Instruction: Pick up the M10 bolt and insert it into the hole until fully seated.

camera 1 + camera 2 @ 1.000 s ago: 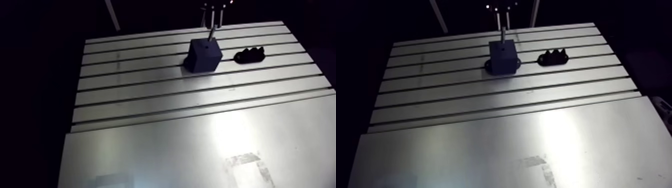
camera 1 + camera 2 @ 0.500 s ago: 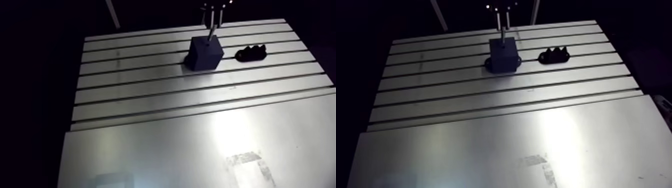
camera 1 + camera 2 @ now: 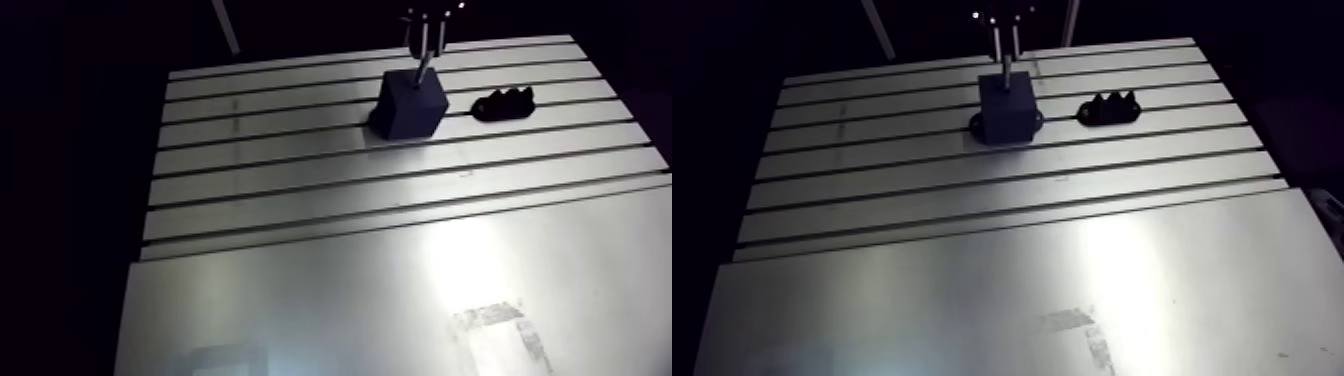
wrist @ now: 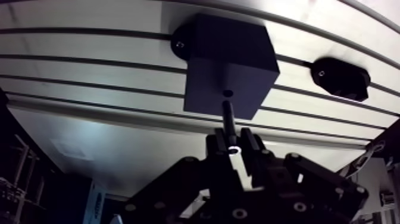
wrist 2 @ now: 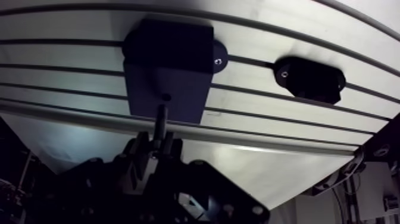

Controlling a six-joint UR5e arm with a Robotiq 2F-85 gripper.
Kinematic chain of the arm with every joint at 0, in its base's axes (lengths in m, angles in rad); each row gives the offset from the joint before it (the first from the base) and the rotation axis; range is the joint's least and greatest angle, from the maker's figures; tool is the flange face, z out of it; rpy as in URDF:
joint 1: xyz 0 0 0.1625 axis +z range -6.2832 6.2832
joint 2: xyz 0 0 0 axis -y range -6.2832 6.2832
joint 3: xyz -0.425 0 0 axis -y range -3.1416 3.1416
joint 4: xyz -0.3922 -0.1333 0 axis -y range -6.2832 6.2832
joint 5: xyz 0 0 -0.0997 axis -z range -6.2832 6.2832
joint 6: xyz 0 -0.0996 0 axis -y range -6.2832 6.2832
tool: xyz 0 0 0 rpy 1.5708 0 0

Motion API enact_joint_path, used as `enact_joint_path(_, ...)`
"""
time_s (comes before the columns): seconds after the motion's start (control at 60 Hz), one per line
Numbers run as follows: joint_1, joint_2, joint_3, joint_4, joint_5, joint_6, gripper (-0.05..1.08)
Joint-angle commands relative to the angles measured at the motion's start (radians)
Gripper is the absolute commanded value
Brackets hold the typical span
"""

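Bolt (image 4: 228,122): a slim dark shaft, plain and straight, with a small bright glint at the gripped end. Its head is hidden between the fingers (image 4: 217,143).

End effector (image 4: 233,143): pinching the bolt, one finger on each side of the shaft's rear end. The free end points away from the end effector, toward the block.

Bolt position: in the wrist view, the tip sits at the mouth of the hole (image 4: 227,93). In the arm view, the shaft stands nearly upright over the block's top face, just under the end effector. It cannot be told for sure whether the tip has entered the hole or only touches its rim; most of the shaft is outside.

Block (image 4: 229,59): a dark, box-shaped part mounted on the slotted part of the desk (image 3: 300,200), close to the far edge. A rounded foot (image 4: 180,42) with a small fastener sticks out at its base. The hole is small, round and dark, in the top face near its middle.

Second fixture (image 4: 340,77): dark and low, with a ridged top in the arm view. It lies beside the block toward the desk's right edge, apart from it, and nothing rests on it.
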Motion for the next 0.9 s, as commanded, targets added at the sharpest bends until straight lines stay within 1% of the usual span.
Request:
enact_joint_path(0.017,0.0,0.0,0.005,0.0,0.0,0.0,1.08)
enact_joint_path(0.417,0.001,0.002,0.002,0.0,-0.001,0.006,1.08)
enact_joint_path(0.483,0.001,0.003,0.004,0.0,-0.006,0.008,1.08)
enact_joint_path(0.65,0.0,0.006,0.004,-0.001,-0.007,0.008,1.08)
enact_joint_path(0.9,0.001,0.006,0.004,-0.004,-0.005,0.008,1.08)
